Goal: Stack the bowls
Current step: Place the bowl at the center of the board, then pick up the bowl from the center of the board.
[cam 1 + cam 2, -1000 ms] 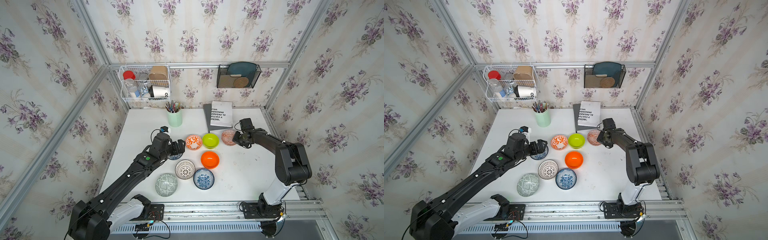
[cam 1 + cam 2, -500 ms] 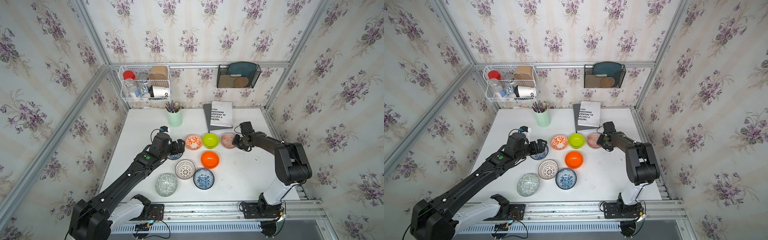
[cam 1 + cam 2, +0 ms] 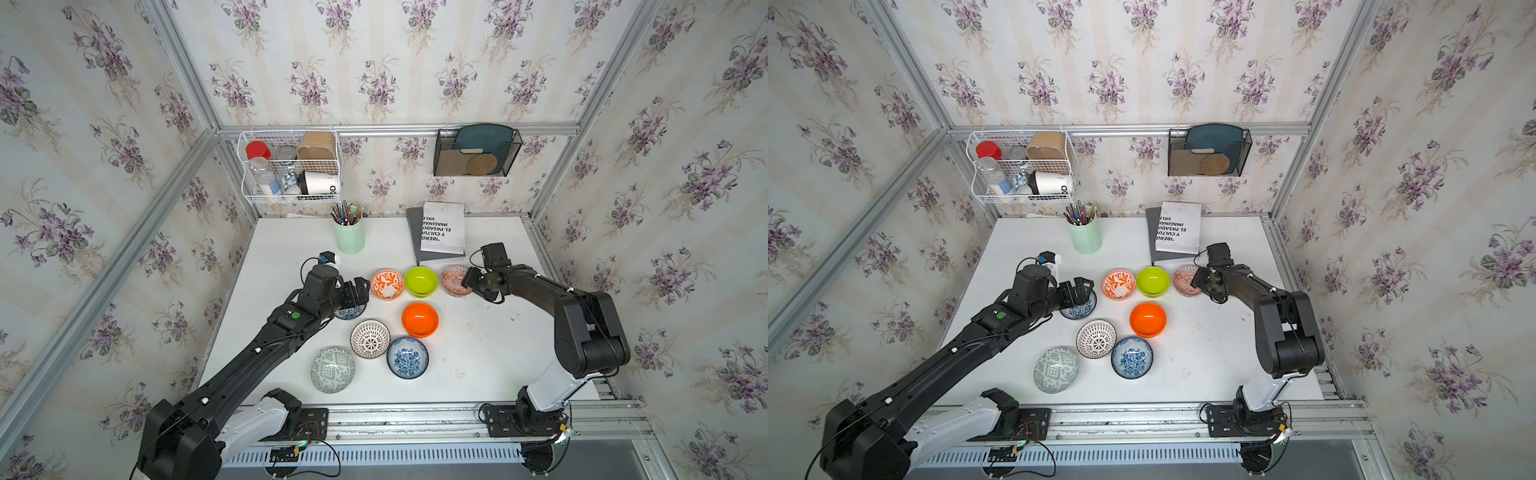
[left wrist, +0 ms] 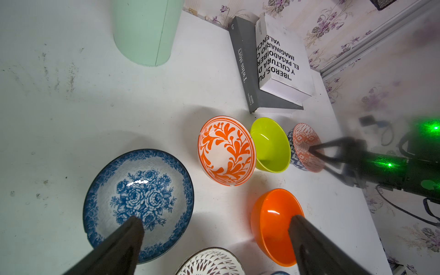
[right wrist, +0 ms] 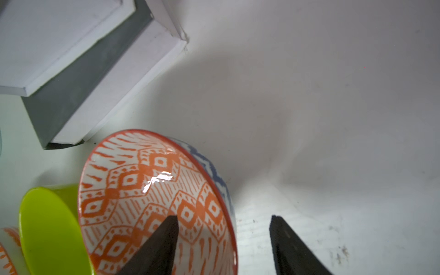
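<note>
1. We see eight bowls standing singly on the white table (image 3: 478, 353), clock directions taken from the plain orange bowl (image 3: 419, 319) with 12 toward the back wall.
2. The lime bowl (image 3: 421, 281) sits at 12 o'clock, the orange-white leaf bowl (image 3: 387, 284) at 11 and the salmon geometric bowl (image 3: 455, 280) at 1, the three in a close row.
3. The black-white radial bowl (image 3: 370, 338) lies at 8 o'clock, with the grey-green bowl (image 3: 333, 370) farther out the same way. One blue-floral bowl (image 3: 407, 357) is at 6 o'clock.
4. The other blue-floral bowl (image 4: 138, 190) is at 9 o'clock, partly under the left gripper (image 4: 215, 220). We find its jaws spread wide and holding nothing.
5. The right gripper (image 5: 223, 217) reaches in from 3 o'clock of the salmon bowl. Its jaws are parted astride the rim, one finger (image 5: 162, 242) inside the bowl and the other outside, gripping nothing.
</note>
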Motion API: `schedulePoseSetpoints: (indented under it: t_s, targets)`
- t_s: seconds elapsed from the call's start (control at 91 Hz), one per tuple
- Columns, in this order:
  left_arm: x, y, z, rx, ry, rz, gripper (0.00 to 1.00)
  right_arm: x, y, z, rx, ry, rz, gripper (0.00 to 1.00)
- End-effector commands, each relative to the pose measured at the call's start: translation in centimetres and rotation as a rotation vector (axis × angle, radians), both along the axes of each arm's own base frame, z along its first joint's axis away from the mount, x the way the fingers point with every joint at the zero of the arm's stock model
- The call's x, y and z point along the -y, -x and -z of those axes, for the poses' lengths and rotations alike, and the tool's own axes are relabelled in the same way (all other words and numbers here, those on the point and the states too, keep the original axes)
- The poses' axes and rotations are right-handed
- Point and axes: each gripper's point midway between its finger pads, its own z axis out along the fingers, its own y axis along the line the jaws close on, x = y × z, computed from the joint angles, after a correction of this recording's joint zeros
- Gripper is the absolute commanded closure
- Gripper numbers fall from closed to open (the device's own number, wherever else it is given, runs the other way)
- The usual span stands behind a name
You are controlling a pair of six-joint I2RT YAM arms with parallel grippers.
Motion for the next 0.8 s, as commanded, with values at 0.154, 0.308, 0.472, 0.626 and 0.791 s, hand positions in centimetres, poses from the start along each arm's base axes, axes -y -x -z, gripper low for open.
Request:
schedulePoseSetpoints:
  t_s: [0.154, 0.308, 0.472, 0.626, 0.791]
  targets:
    - [0.1, -0.6, -0.5, 0.026, 0.029, -0.016, 0.01, 0.8, 0.9, -5.6, 0.090, 0.015, 0.017, 0.21]
    - [0.1, -0.8, 0.0, -0.008, 0.040, -0.016, 0.01, 0.2, 3.4, -9.2, 0.187, -0.063, 0.021, 0.17]
    - [0.0, -0.9, 0.7, -0.061, 0.037, -0.010, 0.01, -4.5, 7.7, -9.5, 0.236, -0.171, -0.023, 0.18]
    - [0.2, -0.6, 1.3, -0.110, 0.017, 0.012, 0.01, -9.4, 12.7, -7.9, 0.189, -0.213, -0.106, 0.21]
    - [0.0, -0.2, 1.5, -0.127, 0.017, 0.006, 0.01, -11.6, 17.8, -6.3, 0.109, -0.184, -0.203, 0.21]
